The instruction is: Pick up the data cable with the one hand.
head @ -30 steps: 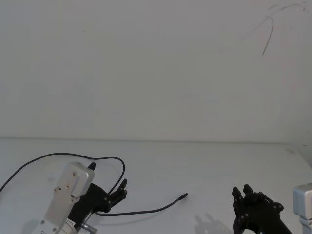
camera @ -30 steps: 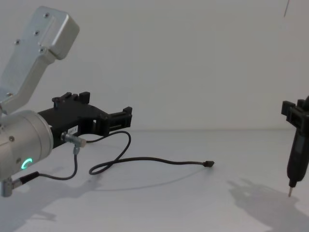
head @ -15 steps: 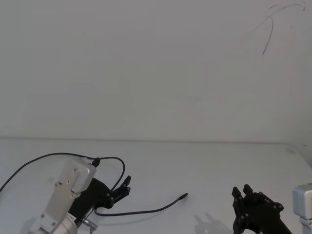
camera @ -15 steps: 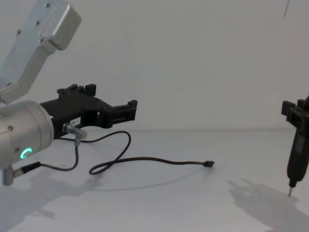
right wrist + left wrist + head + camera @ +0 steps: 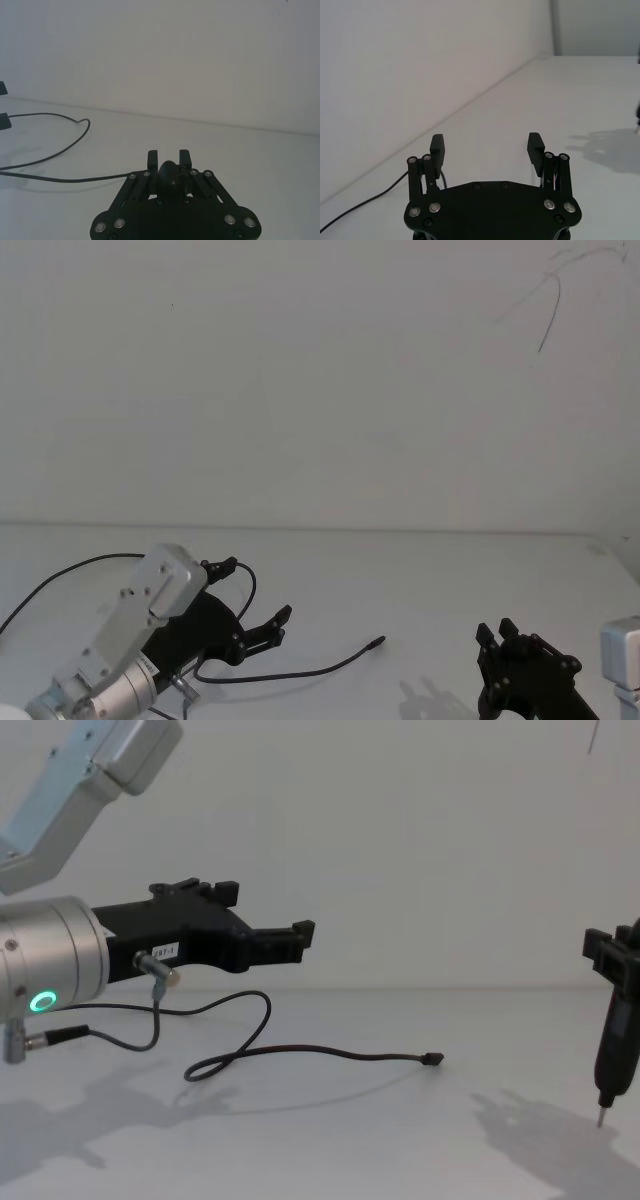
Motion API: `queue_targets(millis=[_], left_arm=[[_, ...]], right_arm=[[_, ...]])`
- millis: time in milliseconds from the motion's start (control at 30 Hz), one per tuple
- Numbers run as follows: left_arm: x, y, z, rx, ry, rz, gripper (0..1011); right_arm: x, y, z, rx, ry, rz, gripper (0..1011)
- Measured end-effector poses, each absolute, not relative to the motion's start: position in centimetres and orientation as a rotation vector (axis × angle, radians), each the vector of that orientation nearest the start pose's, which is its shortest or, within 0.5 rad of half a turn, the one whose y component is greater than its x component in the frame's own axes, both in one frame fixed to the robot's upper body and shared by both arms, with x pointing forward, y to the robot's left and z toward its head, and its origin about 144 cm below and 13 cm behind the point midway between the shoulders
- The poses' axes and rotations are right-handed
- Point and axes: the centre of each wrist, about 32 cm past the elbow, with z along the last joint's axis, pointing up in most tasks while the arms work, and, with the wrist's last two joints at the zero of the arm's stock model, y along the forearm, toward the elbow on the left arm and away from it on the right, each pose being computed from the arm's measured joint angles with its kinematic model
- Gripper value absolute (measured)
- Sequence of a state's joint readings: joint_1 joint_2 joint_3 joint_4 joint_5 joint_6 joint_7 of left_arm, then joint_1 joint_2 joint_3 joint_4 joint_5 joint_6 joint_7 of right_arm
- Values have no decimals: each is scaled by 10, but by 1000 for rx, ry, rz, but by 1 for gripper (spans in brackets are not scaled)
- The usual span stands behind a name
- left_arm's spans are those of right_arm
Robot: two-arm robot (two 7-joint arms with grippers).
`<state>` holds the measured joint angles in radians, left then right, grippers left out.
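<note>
The left gripper (image 5: 255, 590) hovered over the near left of the white table (image 5: 420, 570). Its two fingers were spread wide with nothing between them, and from above it was aimed toward about 2 o'clock.

The black cable (image 5: 300, 672) lay flat on the table beneath and around the gripper. It came in from the left edge, arched round the far side of the gripper, and dropped to a tight bend at roughly 7 o'clock from the fingertips. From there it ran out in one long, nearly straight stretch whose long axis followed the 9-to-3 line. Its small plug (image 5: 379, 642) pointed to about 3 o'clock, a shade toward 2, and sat at about 4 o'clock from the open fingers. From the chest side, the cable lay at 5 to 6 o'clock below the fingers, with air between them and no contact.

The right gripper (image 5: 495, 630) was parked at the near right, clenched on a pen tool (image 5: 610, 1040) that hung tip-down just above the table, well apart from the plug.

The left arm was plainly the nearer one. To my eye it needed to come down onto the stretch just past the bend, with its fingers either side of the cable.
</note>
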<state>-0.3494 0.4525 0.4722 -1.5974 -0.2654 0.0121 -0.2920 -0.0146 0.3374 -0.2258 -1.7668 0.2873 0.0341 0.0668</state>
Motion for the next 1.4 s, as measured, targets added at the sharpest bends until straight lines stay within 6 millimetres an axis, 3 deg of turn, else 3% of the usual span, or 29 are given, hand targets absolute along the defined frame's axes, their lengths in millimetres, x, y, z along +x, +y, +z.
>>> queue_targets(millis=[400,800,1400], left_arm=[[537,236,1246,166,-300,660,1001],[557,245,1244,278,-266,477,1001],[563,237,1227,327,-242,484,1001]], right_arm=[[443,-237,1189,26,-75,-1229,251],[443,-237,1189,26,-75,-1229,251],[443,-237,1189,26,-75,-1229,251]])
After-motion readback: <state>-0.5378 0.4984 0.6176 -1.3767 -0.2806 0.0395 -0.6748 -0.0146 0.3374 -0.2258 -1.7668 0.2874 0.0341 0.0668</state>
